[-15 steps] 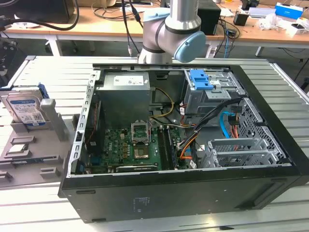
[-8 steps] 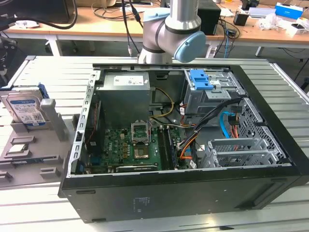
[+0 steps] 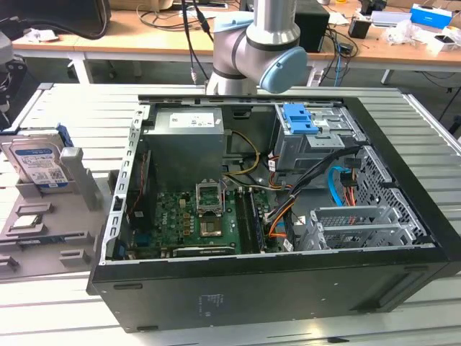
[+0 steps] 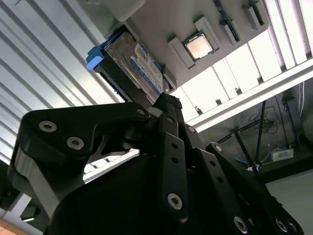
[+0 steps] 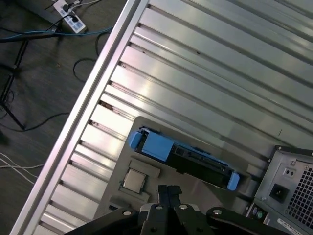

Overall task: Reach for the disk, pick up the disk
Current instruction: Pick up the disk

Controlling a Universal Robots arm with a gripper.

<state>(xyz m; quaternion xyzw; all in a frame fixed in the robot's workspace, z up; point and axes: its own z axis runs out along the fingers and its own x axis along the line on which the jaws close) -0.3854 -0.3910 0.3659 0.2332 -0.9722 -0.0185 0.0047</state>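
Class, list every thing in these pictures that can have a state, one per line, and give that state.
disk, standing on edge in the grey holder, not gripped
chip, lying flat in a recess of the holder
computer case, lying on its side, side panel off, insides exposed
gripper, apart from the disk

The arm point(image 3: 238, 50) has a pale grey joint housing, closed by a round light-blue cap point(image 3: 284, 69). Above the cap rises a silver metal tube point(image 3: 277, 11). In the second wrist view the gripper point(image 4: 166, 103) is built of black angular links, fastened with small silver screws point(image 4: 75, 142).
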